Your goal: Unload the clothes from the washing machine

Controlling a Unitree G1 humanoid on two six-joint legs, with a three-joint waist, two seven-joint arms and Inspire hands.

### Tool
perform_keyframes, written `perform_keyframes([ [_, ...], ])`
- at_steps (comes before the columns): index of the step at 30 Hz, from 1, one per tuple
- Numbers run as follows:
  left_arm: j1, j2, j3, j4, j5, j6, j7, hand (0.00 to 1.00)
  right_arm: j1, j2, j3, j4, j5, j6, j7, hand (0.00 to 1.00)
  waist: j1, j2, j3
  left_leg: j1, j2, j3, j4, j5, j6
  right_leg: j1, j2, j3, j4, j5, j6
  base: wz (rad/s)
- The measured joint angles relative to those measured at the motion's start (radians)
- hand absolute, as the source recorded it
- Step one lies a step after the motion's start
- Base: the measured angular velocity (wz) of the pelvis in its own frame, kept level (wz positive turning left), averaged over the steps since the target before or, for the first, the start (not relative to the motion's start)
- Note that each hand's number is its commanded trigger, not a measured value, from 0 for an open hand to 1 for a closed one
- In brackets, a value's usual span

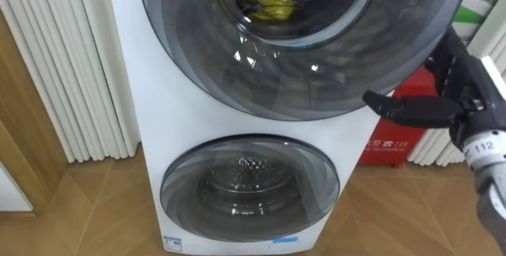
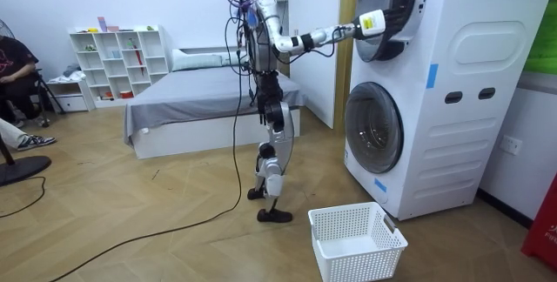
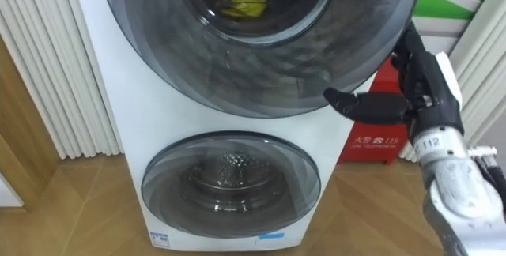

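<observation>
A yellow cloth (image 1: 265,1) lies inside the drum of the upper washing machine, seen through the round glass door (image 1: 300,74). My right hand (image 1: 455,102) is at that door's right edge. Its thumb (image 1: 395,110) sticks out to the left below the rim, and its fingers (image 1: 447,50) run straight up along the edge. Nothing is in the hand. In the room view I stand in front of the stacked white machines (image 2: 452,82) with my right hand (image 2: 352,30) stretched to the upper door, which stands slightly ajar.
A second drum door (image 1: 249,181) sits below, shut. A white laundry basket (image 2: 357,240) stands on the wooden floor beside the machines. A red box (image 1: 387,141) is at the right, white slats (image 1: 71,66) at the left. A bed (image 2: 200,108) and a seated person (image 2: 13,64) are behind.
</observation>
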Motion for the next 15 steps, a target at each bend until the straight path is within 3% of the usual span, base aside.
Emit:
perform_keyframes([
  [6,0.001,0.000,-0.002,-0.003,-0.002,-0.009,-0.001,0.00,0.065,0.005,-0.004,-0.037,-0.004,-0.032,0.048,0.00,-0.010,0.010,-0.0004,0.000,-0.001,0.003,-0.001,0.000,0.000,0.000,-0.002,0.001,-0.001,0.000,0.000,0.00],
  [15,0.018,-0.011,-0.025,-0.004,-0.021,-0.019,-0.014,0.00,0.124,0.100,-0.003,-0.072,-0.010,-0.064,0.092,0.00,-0.027,0.032,-0.0016,0.003,-0.002,0.004,-0.001,0.000,0.000,0.002,0.000,0.010,0.000,0.000,0.000,0.00],
])
